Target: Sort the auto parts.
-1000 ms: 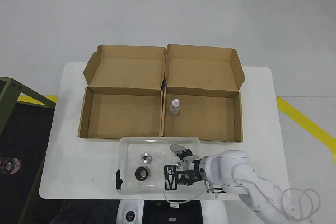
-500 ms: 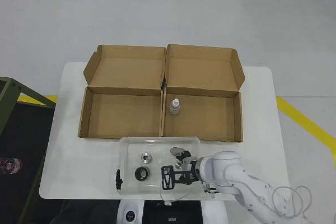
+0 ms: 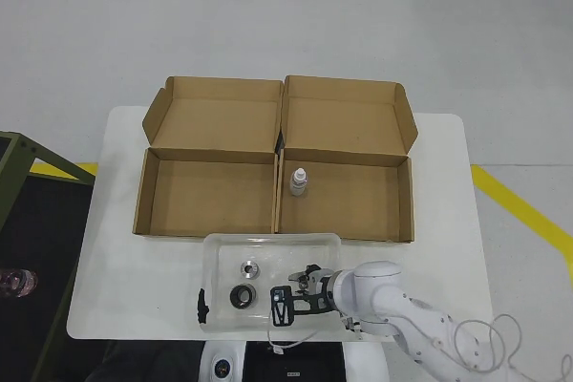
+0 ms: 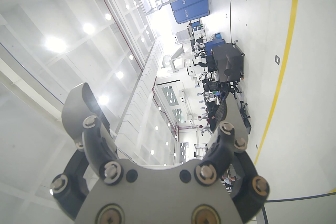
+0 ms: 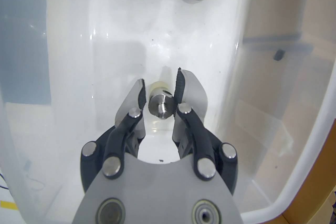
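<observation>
Small silver stepped plug (image 5: 160, 104), pale collar, between right pincer (image 5: 160, 82) jaws.

I can read no text, number or label anywhere; the blue cabinets (image 4: 190, 8) in the hall carry white marks too small to make out.

White tbl (image 3: 439, 191); yellow floor tape (image 3: 540, 224) one side, green frame (image 3: 0, 191) other.
</observation>
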`<action>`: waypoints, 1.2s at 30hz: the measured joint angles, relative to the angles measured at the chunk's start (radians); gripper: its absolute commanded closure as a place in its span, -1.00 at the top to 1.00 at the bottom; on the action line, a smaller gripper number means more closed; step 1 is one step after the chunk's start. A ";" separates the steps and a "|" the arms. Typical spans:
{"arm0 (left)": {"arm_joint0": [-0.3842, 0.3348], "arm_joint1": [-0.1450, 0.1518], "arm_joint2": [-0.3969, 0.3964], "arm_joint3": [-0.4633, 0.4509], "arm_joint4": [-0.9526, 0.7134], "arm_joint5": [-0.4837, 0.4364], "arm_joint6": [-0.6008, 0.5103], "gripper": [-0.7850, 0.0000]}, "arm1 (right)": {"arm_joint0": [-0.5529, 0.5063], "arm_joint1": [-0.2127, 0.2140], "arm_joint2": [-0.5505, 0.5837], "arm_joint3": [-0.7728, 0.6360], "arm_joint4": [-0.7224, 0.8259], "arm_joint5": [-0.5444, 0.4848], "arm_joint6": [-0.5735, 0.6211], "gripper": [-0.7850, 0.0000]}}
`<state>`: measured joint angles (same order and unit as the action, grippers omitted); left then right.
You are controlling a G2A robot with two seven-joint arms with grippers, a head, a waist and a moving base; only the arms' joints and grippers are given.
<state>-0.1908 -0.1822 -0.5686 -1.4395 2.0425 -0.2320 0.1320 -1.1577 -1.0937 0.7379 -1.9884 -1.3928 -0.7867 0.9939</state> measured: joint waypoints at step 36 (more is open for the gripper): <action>0.000 0.000 0.000 0.000 0.000 0.000 0.000 1.00 | -0.074 0.035 0.220 -0.091 0.043 0.023 -0.615 -1.00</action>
<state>-0.1908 -0.1823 -0.5686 -1.4395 2.0425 -0.2320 0.1320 -1.2320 -1.0589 0.9578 -2.0799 -1.3495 -0.7634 0.3788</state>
